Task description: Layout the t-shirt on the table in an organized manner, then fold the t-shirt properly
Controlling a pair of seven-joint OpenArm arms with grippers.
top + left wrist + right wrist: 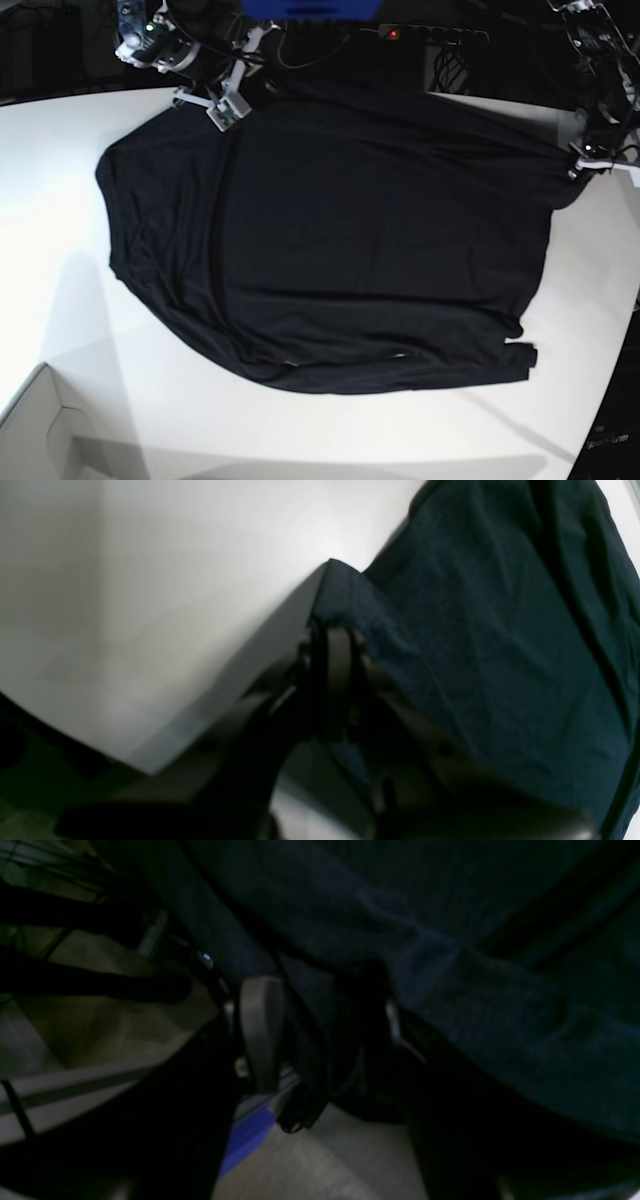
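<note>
Spreading the black t-shirt (340, 240) flat is the step we judge to be in hand, and it is nearly there: the shirt lies across the white bench (60, 200), mostly smooth, with each arm working one far corner. In the left wrist view the left gripper (332, 630) has its jaws pressed together on a corner of the cloth, which peaks up just above the jaw tips and falls away to their right; bare bench lies to their left. In the right wrist view the right gripper (320, 1005) has its jaws spread about halfway with dark fabric bunched between them, and more of the shirt drapes above and to the right of the tips. That view is very dark — we cannot tell whether those jaws are truly pinching the cloth or only standing around it.

To do this well, we would pull both corners evenly away from the shirt's middle so the far edge comes straight between the two sets of jaws, then lower the cloth before letting go rather than dropping it. We would confirm the right-hand grip first; a loose hold there would let that corner slip and slant the whole edge. The fabric looks thin and soft — a hard tug could drag the near hem, which already curves and has a small flap turned out at one end, so that side will probably want smoothing before any fold.
</note>
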